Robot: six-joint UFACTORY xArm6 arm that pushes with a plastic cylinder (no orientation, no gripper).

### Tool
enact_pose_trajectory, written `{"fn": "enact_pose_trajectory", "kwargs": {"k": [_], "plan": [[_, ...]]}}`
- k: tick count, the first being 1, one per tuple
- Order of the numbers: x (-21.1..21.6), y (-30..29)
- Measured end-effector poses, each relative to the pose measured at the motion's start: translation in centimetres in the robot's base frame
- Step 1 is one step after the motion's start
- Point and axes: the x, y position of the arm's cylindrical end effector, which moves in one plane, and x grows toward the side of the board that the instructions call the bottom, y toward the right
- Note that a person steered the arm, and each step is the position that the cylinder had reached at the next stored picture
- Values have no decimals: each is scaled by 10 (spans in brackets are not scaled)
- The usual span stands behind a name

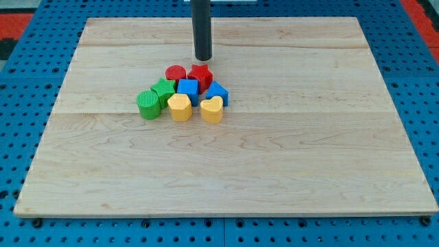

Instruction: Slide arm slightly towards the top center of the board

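Note:
My tip (pixel 203 58) is the lower end of a dark rod coming down from the view's top centre. It stands just above the cluster of blocks, a short gap above the red star-shaped block (pixel 201 74). The cluster holds a red cylinder (pixel 175 73), a blue cube (pixel 188 88), a blue block (pixel 217 92), a green star-shaped block (pixel 163 90), a green cylinder (pixel 147 105), a yellow hexagonal block (pixel 179 107) and a yellow heart-shaped block (pixel 212 109). They sit packed together, touching, left of the board's centre.
The wooden board (pixel 309 137) lies on a blue perforated table (pixel 20 82). A red area (pixel 14 20) shows at the view's top corners.

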Motion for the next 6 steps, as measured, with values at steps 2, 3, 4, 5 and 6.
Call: {"fn": "enact_pose_trajectory", "kwargs": {"k": [2,3,4,5,6], "plan": [[-7,0],[-12,1],[-13,1],[-14,1],[-14,1]]}}
